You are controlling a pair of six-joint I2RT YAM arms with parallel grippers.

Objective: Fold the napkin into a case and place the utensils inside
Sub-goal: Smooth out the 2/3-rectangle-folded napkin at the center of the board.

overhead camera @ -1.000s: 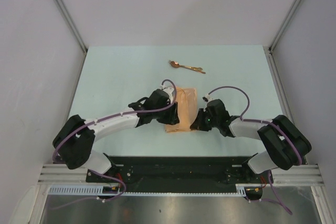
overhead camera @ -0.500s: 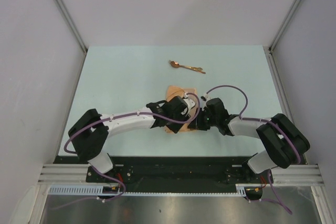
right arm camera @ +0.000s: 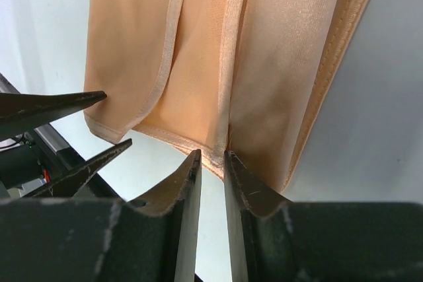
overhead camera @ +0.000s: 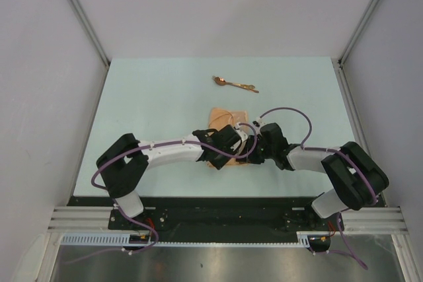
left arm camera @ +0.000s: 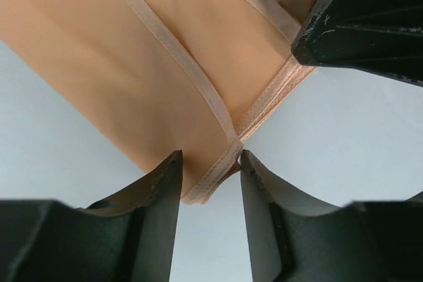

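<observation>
1. The left end effector (left arm camera: 208,161) has its jaws moderately spread. A corner of the napkin (left arm camera: 152,57) pokes into the gap, and the crossing hems lie right at the tips, but neither finger (left arm camera: 155,209) is seen clamping the cloth.
2. Over on the right end effector (right arm camera: 211,156), the jaws are only a narrow slit apart, with pale tabletop (right arm camera: 377,130) showing through the slit. The napkin's folded hem sits at its mouth, at or just off the tips, and no squeeze is visible.
3. Each wrist view catches the other tool. A black finger of the right one fills the upper right corner of the left view, at the cloth's side edge. The left one's two pointed fingers come in from the left of the right view, just beside the napkin's corner.
4. From above, the left arm has its elbow out to the left, and its forearm stretches rightward, low over the tabletop, to the napkin's near edge.
5. The right arm's elbow bulges out to the right, and its forearm sweeps leftward to that same edge. The two wrists are just beside each other.
6. The napkin lies flat near the middle of the tabletop, folded with its hems running lengthwise. In the top view its near part is hidden under the wrists.
7. The utensils (overhead camera: 234,84) lie together farther back on the tabletop, well apart from the napkin and from both arms.
</observation>
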